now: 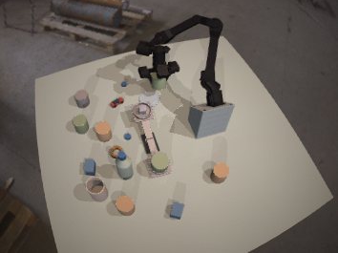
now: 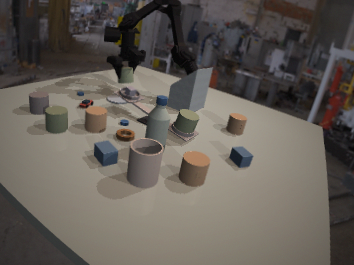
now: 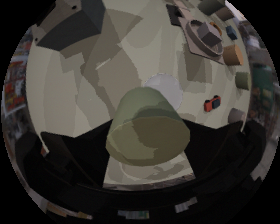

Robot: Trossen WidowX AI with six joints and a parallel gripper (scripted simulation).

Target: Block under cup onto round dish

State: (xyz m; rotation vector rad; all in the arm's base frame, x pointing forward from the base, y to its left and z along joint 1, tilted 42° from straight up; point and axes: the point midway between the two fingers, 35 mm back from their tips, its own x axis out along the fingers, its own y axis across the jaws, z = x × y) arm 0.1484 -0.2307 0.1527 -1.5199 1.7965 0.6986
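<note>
Pale green cup between the end effector's fingers.

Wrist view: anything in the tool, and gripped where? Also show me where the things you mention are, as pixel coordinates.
A green cup point(image 1: 158, 81) point(image 2: 126, 75) point(image 3: 148, 139), held by its side walls between the fingers of the tool point(image 1: 158, 77) point(image 2: 126, 76) point(image 3: 144, 121).

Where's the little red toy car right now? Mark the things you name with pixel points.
The red toy car point(image 1: 116, 102) point(image 2: 86, 103) point(image 3: 212, 103) sits on the table, left of the white round dish point(image 1: 151, 99) point(image 2: 117, 99) point(image 3: 166, 92) in the top view.
</note>
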